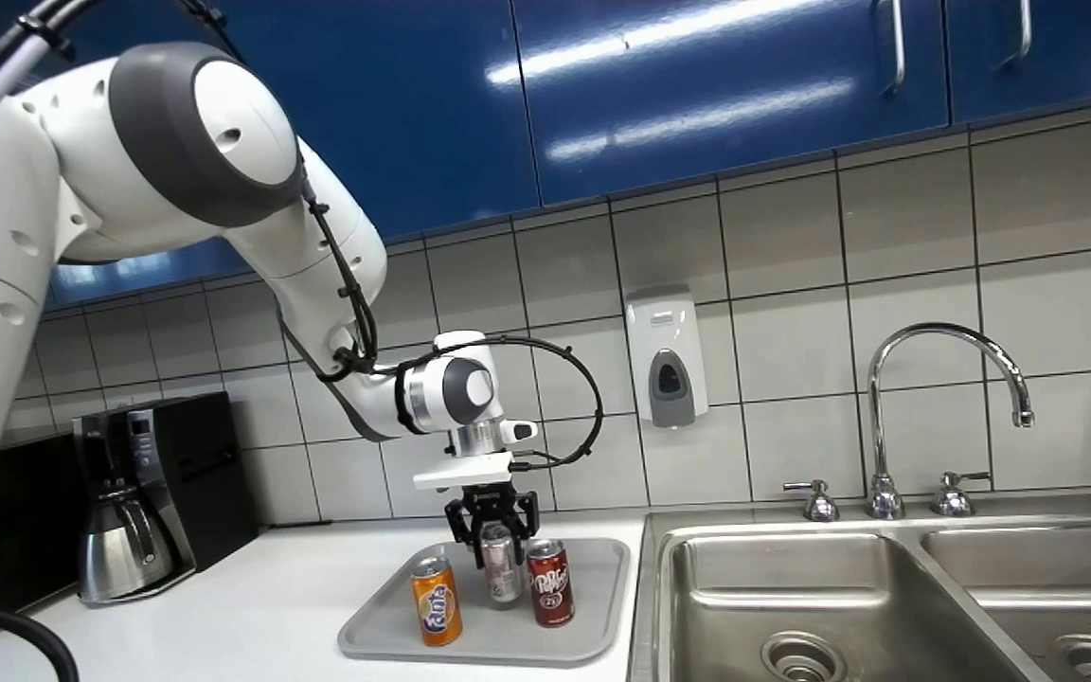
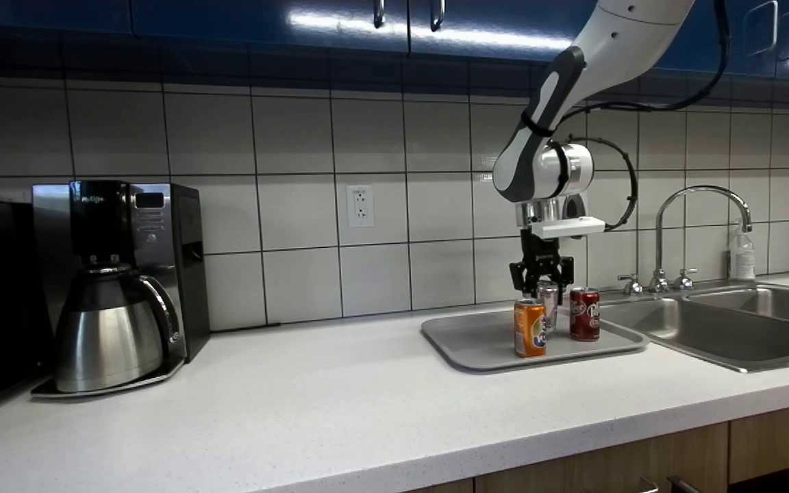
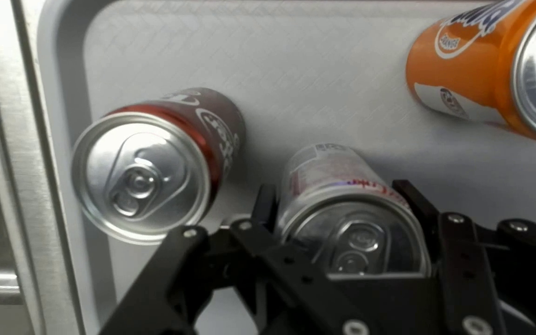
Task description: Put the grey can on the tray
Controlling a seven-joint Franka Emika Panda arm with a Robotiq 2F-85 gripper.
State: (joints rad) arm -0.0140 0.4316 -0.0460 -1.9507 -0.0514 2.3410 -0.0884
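Observation:
The grey can [image 3: 338, 172], silver with red lettering, is upright on or just above the tray [image 1: 384, 630], at its back; I cannot tell whether its base bears on it. It shows in both exterior views [image 1: 502, 573], partly behind the orange can in an exterior view [image 2: 549, 305]. My gripper [image 3: 335, 200] points down with a finger on each side of the can, close against its sides, and looks shut on it. The gripper also shows in both exterior views [image 1: 502, 545] [image 2: 545, 287]. The gripper's body hides part of the can's lid in the wrist view.
An orange can [image 1: 437, 601] and a dark red can [image 1: 551, 583] stand on the tray on either side of the grey can. The sink basins [image 1: 792, 578] are beside the tray. A coffee maker [image 2: 120, 287] stands across the counter. The tiled wall [image 2: 367, 274] is behind.

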